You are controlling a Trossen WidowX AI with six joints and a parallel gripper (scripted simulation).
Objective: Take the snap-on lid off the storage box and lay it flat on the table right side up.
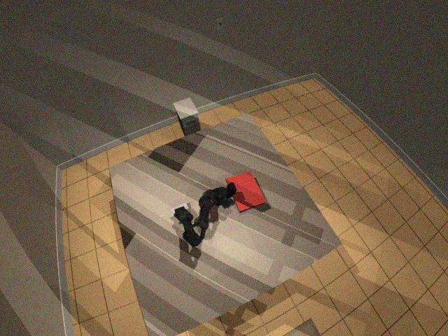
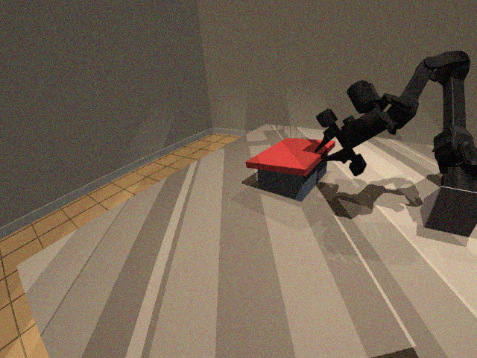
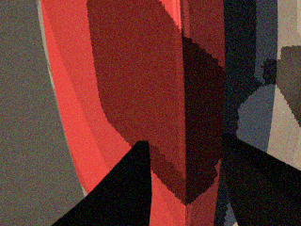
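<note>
Before you: plain grey-brown walls [image 1: 253, 43] [image 2: 300, 69], grey skirting [image 1: 144, 130] [image 2: 115, 171], orange square-tiled floor [image 1: 311, 112] [image 2: 96, 198]. Also, one pale box-shaped cabinet [image 1: 186, 107] by the skirting; light and shade in slanting bands.

your lid [image 1: 249, 186] [image 2: 288, 154] [image 3: 136, 75] lies on top of the box [image 2: 282, 183] [image 3: 256, 110], which stands on the desk [image 1: 231, 249] [image 2: 250, 269]; the claw [image 1: 233, 195] [image 2: 321, 154] [image 3: 183, 147] sits at the lid's edge, on the side facing the arm's base [image 2: 449, 212].
</note>
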